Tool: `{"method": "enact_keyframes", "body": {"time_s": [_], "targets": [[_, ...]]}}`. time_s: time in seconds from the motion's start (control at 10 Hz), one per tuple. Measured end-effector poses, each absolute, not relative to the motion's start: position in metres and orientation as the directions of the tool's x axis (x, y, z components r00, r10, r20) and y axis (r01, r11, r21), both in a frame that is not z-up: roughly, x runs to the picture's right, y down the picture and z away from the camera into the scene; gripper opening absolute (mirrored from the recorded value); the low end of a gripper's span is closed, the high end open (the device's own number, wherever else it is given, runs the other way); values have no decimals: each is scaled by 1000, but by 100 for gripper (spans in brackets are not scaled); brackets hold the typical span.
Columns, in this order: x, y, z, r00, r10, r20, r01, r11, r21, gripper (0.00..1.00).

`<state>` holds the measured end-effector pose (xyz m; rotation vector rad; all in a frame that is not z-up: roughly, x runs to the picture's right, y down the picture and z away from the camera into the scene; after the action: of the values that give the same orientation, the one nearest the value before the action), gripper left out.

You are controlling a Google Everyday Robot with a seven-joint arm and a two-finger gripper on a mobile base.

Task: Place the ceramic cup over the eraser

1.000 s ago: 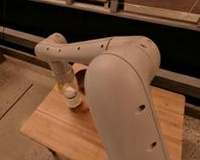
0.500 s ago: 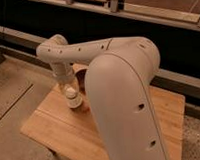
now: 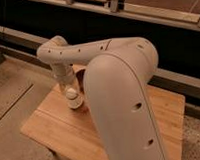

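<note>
Wooden table (image 3: 55,127), gripper (image 3: 70,89) above it

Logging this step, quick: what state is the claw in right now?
Claw: down low over the far side of the wooden table; it is closed; whether it is holding anything thin cannot be told.

tool (image 3: 74,100) low over table (image 3: 50,129), bowl (image 3: 80,74) just behind; front + left free

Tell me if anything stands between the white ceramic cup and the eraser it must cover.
That cannot be told: no cup can be made out. The robot's own white wrist sits at the hand, low over the wooden table, and the reddish-orange eraser sliver shows beside it. The dark maroon bowl lies behind them.
</note>
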<state>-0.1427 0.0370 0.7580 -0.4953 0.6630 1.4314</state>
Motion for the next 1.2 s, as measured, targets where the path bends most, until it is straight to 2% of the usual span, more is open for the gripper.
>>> {"method": "enact_keyframes", "body": {"time_s": [0.6,0.8,1.2], "targets": [[-145,38,758,31,734,-679,-992,103,66,0],[-146,37,758,37,736,-676,-993,106,61,14],[-147,37,757,49,738,-673,-992,115,54,56]]}}
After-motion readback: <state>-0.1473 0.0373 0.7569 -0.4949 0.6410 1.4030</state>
